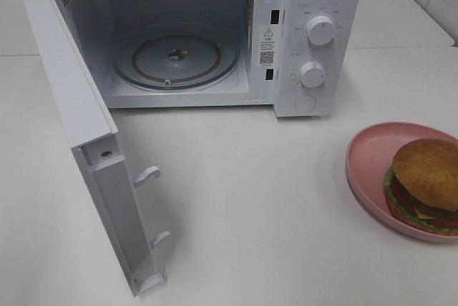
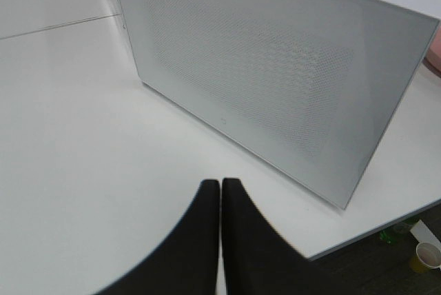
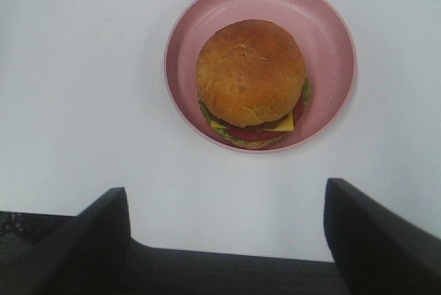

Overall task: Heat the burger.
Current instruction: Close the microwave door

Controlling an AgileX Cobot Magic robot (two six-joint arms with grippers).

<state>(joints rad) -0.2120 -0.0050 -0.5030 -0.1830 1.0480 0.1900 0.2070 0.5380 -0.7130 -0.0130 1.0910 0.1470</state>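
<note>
My right gripper (image 3: 224, 236) is spread wide, holding nothing, hanging above the table edge. In the right wrist view the burger (image 3: 251, 78) sits dead ahead at 12 o'clock from the gap between the fingers, well apart, no contact. It's round, so no long axis to line up with. The bun top faces the camera, with lettuce, tomato and cheese peeking out on the side nearer me. It rests on the plate (image 3: 324, 19), slightly toward the near rim.

Right arm is clearly the nearer one. In the high view the burger (image 1: 427, 177) is at 3 o'clock, far right edge of the table (image 1: 250, 199); neither arm shows in that view.

My left gripper (image 2: 220, 202) is clenched, fingers pressed together, empty, pointing at the outside of the microwave door (image 2: 269, 81), near but apart.

Further back, at 11 o'clock in the high view, the microwave (image 1: 215, 34) stands with its door (image 1: 79, 127) swung fully out toward me. The glass turntable (image 1: 175, 56) is bare.

My judgement: path from plate to cavity runs right to left over clear table; the door is on the far side of that path, so it shouldn't block. The grip is the tricky bit: soft bun, or take the plate rim instead.
</note>
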